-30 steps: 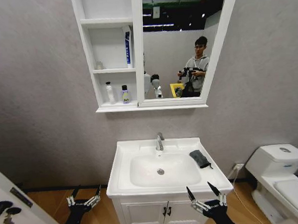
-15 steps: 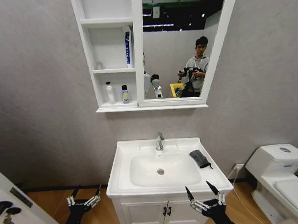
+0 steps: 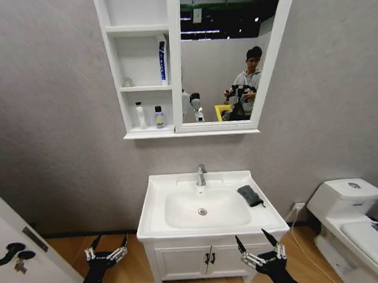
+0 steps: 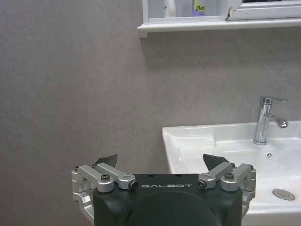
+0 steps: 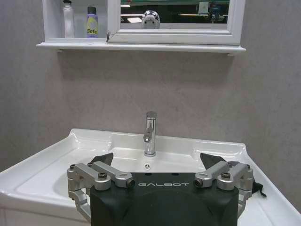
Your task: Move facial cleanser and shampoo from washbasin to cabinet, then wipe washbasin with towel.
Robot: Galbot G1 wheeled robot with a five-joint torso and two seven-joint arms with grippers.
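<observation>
A dark towel [image 3: 250,195] lies on the washbasin [image 3: 156,214] rim beside the tap [image 3: 201,175]. Below, the left gripper [image 3: 108,246] and right gripper [image 3: 256,242] hang spread wide, holding nothing.

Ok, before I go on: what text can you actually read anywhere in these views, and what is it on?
"GALBOT": on the body of the left gripper, left wrist view.
"GALBOT": on the body of the right gripper, right wrist view.
"Befe": on the purple-and-yellow bottle on the cabinet bottom shelf; the label may run on out of sight.
Blue-and-white tube, middle shelf: print too small to read.
White bottle: no legible text.
</observation>
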